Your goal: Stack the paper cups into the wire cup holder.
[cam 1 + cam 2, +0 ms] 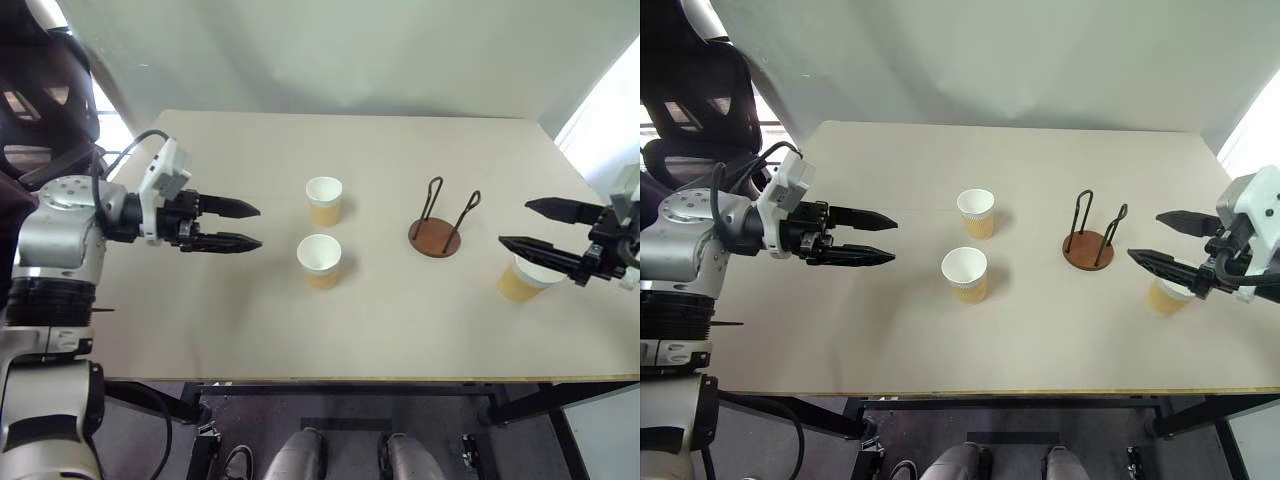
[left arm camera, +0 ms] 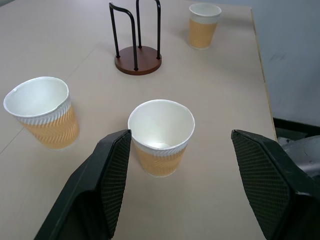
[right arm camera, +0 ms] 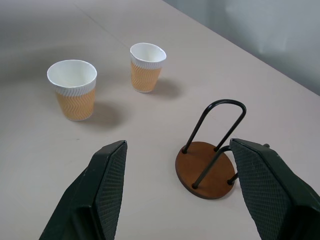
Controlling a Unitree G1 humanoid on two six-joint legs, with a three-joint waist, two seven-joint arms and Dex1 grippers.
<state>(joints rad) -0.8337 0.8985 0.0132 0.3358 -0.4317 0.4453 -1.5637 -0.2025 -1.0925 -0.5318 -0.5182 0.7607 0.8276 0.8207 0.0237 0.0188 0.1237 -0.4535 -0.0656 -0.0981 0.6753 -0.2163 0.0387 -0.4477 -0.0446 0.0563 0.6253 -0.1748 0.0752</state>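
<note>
Nearest to the head camera, at the front right of the table point(image 1: 400, 340), stands one paper cup point(image 1: 528, 280), upright and open end up, to the right of the wire cup holder point(image 1: 437, 226) and a little nearer the front edge. The right gripper point(image 1: 530, 224) hovers well above it, black fingers spread apart with nothing between them, reaching in from the right and aimed leftward toward the holder with a slight downward tilt. Two more cups sit left of the holder, both upright: the far cup point(image 1: 324, 200) and the near cup point(image 1: 320, 261), close together but not touching. The holder itself is empty, its two wire loops rising from the brown disc base. The left gripper point(image 1: 250, 226) is held above the table, well to the left of those two cups, jaws apart and empty, pointing rightward at them nearly level; its wrist view lines the near cup up between the fingers. By my reading, each arm is poised over its own side, and no cup is stacked yet.
</note>
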